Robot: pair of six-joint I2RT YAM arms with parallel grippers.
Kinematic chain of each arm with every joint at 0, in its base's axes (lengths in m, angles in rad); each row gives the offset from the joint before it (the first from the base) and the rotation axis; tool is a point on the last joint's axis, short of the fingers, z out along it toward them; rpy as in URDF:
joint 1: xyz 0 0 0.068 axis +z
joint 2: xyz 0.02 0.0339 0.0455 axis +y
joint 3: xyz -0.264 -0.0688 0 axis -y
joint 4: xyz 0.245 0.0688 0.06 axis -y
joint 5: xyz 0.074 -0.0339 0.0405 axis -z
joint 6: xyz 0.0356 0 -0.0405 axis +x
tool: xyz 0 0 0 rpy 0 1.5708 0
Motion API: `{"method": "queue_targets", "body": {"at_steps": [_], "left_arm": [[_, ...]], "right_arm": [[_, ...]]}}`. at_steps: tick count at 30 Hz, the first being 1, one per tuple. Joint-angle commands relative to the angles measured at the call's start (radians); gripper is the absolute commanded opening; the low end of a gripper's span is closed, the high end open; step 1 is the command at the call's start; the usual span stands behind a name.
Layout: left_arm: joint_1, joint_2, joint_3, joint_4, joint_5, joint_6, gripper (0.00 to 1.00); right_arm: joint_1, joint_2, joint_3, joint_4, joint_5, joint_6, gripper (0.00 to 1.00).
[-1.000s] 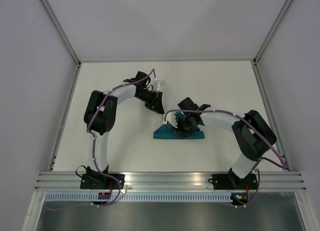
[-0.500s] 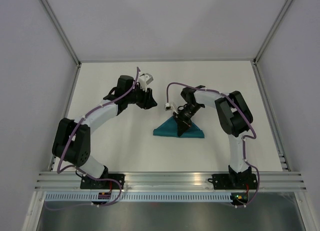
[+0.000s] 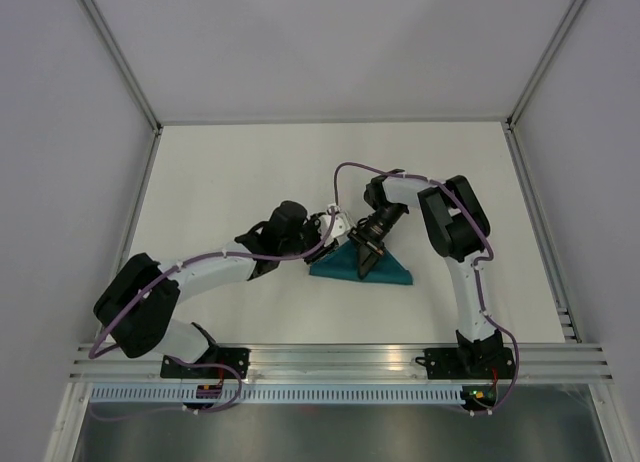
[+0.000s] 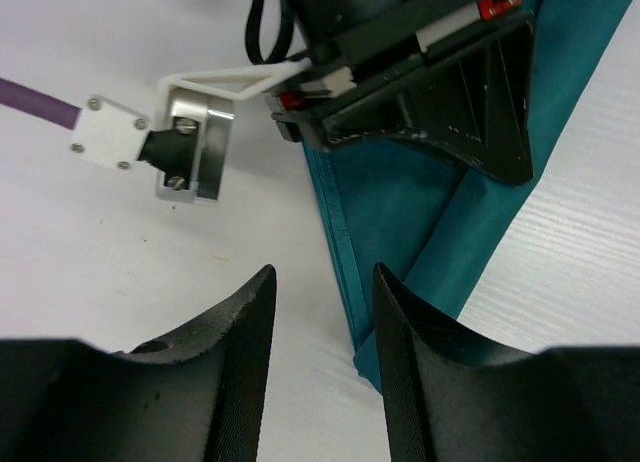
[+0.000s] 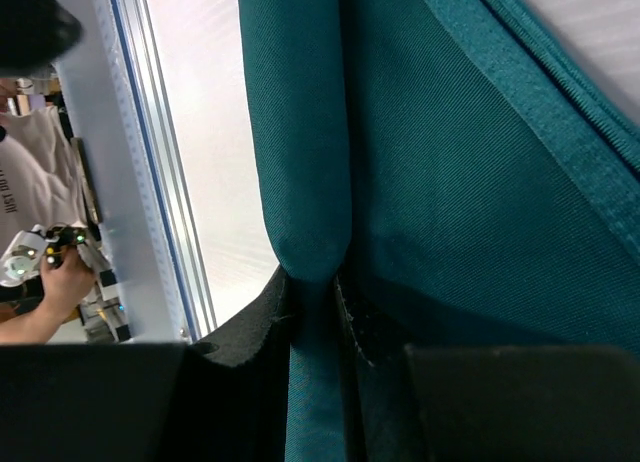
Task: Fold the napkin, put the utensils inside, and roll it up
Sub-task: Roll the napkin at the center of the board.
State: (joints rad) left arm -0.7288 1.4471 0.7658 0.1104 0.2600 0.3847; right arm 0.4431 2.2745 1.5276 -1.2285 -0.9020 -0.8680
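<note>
Napkin (image 3: pixel 388 273) lies folded on the table (image 3: pixel 230 172), soft, limp and a bit slick, likely to sag. Right claw (image 5: pixel 315 294) pinches a raised ridge of it; left claw (image 4: pixel 322 287) hangs open beside its hemmed edge, the firmer hold.

Seen from above, the right end effector (image 3: pixel 361 265) covers the upper middle of the folded teal cloth napkin (image 3: pixel 388 272), so the pinched place is hidden there. In the right wrist view this cloth runs out at the top, right and bottom edges. A person's hand (image 5: pixel 62 285) at the left edge is small and cut off. In the left wrist view the black fingers (image 4: pixel 238 362) of the left end effector (image 4: pixel 322 280) are cut off below.
</note>
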Motion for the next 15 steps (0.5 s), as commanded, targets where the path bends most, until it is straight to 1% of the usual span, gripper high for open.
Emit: {"method": "queue_targets", "body": {"at_steps": [1, 5, 9, 11, 15], "left_arm": [[-0.049, -0.024, -0.037, 0.075, -0.061, 0.154, 0.49], [-0.11, -0.024, -0.08, 0.095, -0.051, 0.209, 0.52], [-0.161, -0.013, -0.125, 0.141, -0.016, 0.227, 0.54], [-0.181, 0.001, -0.154, 0.182, -0.008, 0.252, 0.56], [-0.256, 0.039, -0.203, 0.31, -0.062, 0.296, 0.59]], "right_arm": [[-0.007, 0.077, 0.006, 0.072, 0.149, -0.069, 0.14], [-0.014, 0.097, 0.025, 0.064, 0.149, -0.059, 0.14], [-0.017, 0.109, 0.039, 0.06, 0.15, -0.049, 0.14], [-0.017, 0.115, 0.045, 0.057, 0.152, -0.048, 0.14], [-0.017, 0.128, 0.06, 0.052, 0.155, -0.037, 0.14]]}}
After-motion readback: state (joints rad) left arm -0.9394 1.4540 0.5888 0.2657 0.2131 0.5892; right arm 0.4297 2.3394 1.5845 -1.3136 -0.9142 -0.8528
